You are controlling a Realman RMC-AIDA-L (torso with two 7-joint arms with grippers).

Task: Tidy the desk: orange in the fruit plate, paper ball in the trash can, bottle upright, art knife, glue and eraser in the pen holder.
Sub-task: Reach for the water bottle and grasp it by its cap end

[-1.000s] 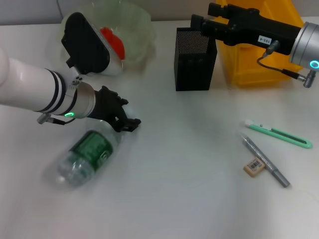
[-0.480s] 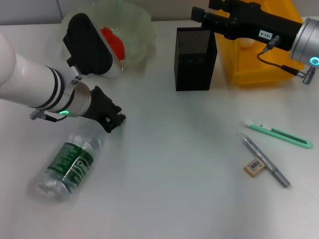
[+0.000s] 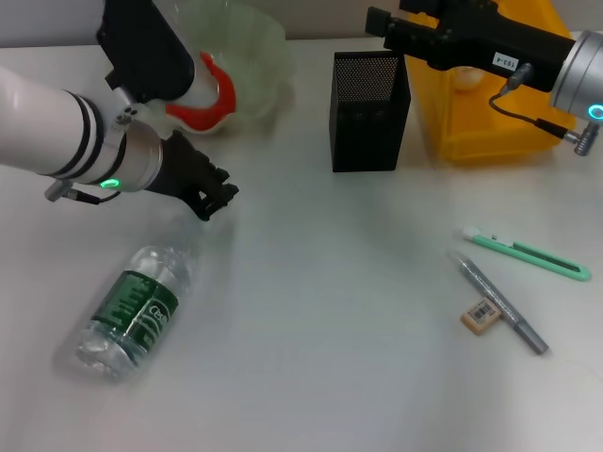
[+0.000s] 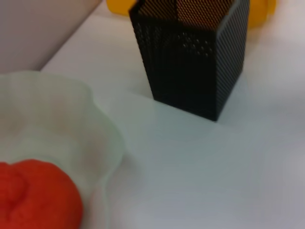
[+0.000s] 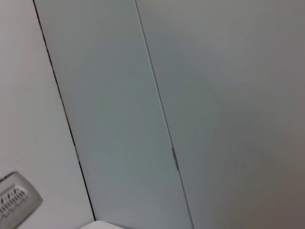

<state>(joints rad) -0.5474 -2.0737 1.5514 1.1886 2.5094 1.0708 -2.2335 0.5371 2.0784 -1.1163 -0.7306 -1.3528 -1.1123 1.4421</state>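
The clear plastic bottle with the green label (image 3: pixel 130 314) lay on its side, long axis slanting up toward the left gripper (image 3: pixel 209 193), which hovered just beyond its cap end, empty; whether its fingers were parted was hidden. Beyond, the right gripper (image 3: pixel 391 24) hung by the black mesh pen holder (image 3: pixel 369 111).

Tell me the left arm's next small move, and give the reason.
Probably lower the left gripper back toward the bottle for a grasp: the bottle lies on its side on the desk, not held, with the gripper hanging apart from it. The right gripper is above the pen holder.
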